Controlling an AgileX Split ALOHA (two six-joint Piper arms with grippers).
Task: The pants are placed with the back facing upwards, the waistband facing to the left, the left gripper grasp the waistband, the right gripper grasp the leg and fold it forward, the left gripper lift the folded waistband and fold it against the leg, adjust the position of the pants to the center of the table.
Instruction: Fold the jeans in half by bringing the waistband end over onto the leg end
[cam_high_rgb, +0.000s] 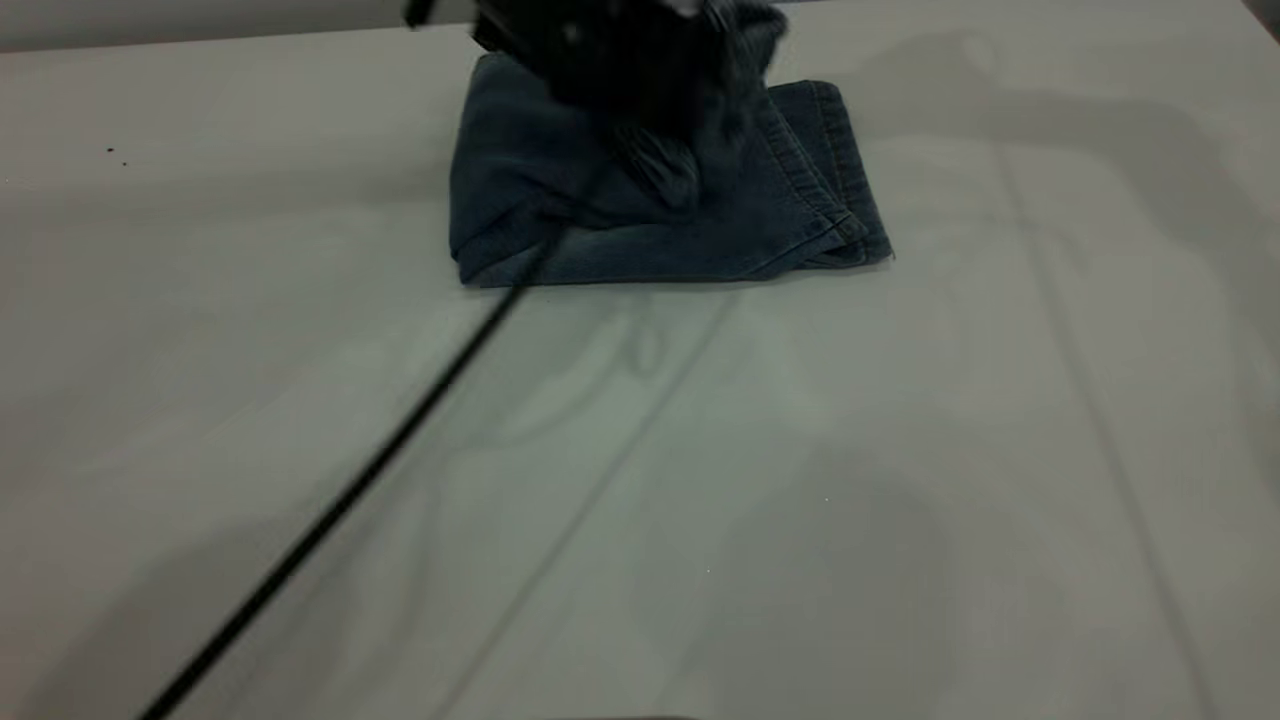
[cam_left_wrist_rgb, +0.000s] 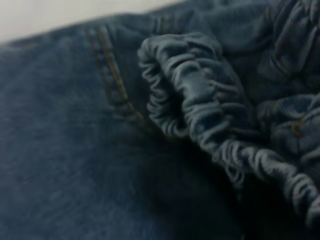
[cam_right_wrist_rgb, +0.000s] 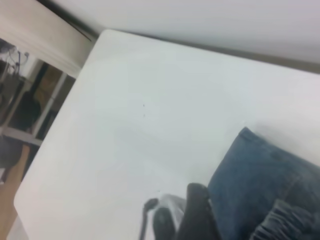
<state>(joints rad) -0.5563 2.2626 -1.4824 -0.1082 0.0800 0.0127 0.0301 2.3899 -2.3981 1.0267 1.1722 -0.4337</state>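
Observation:
The dark blue denim pants (cam_high_rgb: 640, 220) lie folded into a squarish bundle at the far middle of the table. A blurred dark shape above them is my left gripper (cam_high_rgb: 655, 120), shut on a gathered bunch of the elastic waistband (cam_high_rgb: 665, 170), which is held up off the folded legs. Up close in the left wrist view, the ruffled waistband (cam_left_wrist_rgb: 200, 100) curls over the denim. In the right wrist view my right gripper (cam_right_wrist_rgb: 197, 215) appears as a dark shape beside the edge of the pants (cam_right_wrist_rgb: 260, 180); it is outside the exterior view.
The pale table (cam_high_rgb: 800, 480) spreads wide in front of and beside the pants. A thin black cable (cam_high_rgb: 350, 490) runs diagonally from the near left up to the left arm. The table's far corner (cam_right_wrist_rgb: 102, 35) and shelving beyond it show in the right wrist view.

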